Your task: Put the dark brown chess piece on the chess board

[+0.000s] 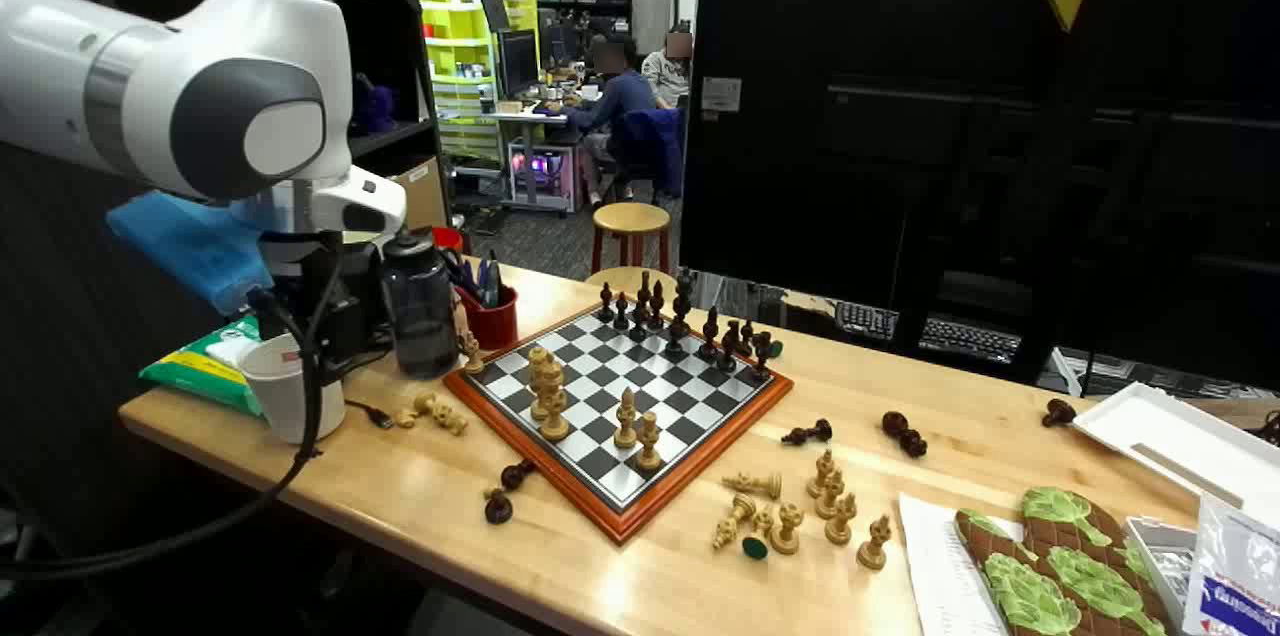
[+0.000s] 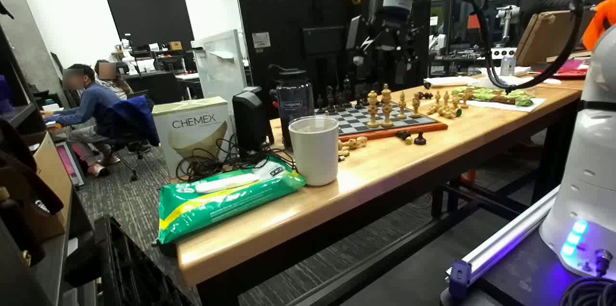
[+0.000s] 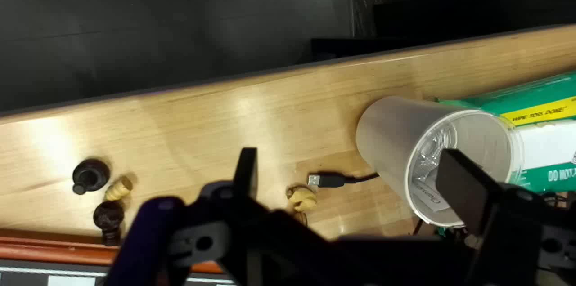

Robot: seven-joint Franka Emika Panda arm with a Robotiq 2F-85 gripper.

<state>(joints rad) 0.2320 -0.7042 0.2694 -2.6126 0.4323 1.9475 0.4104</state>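
The table [image 1: 690, 538] bears a checkered, reddish-bordered chess board [image 1: 612, 368].

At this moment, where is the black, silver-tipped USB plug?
In the wrist view, the plug lies just right of centre on the pale wooden table, between a tan wooden chess piece and the white tapered cup.

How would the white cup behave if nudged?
The white cup may tip, standing taller than wide and narrowing downward. It is probably light, holding what looks like clear plastic. Toppled, it could well roll, being round-walled.
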